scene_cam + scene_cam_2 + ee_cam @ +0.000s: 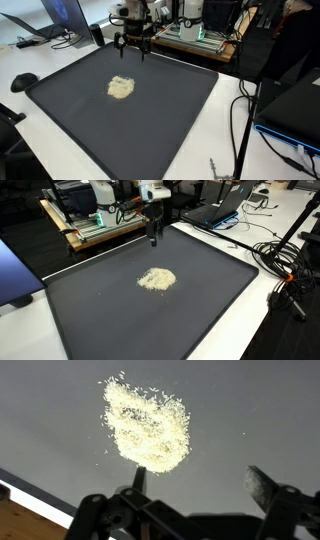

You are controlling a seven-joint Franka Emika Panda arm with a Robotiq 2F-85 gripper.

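My jaws hang wide open and empty over the far edge of the black mat (180, 120) — nothing gripped, nothing touched. The pale grain heap (120, 88) lies mid-mat, apart from me and seemingly undisturbed, so I judge all handling is yet to come. White desk (50, 62) beneath — laptop (55, 20), cables (280, 255), lab clutter around.
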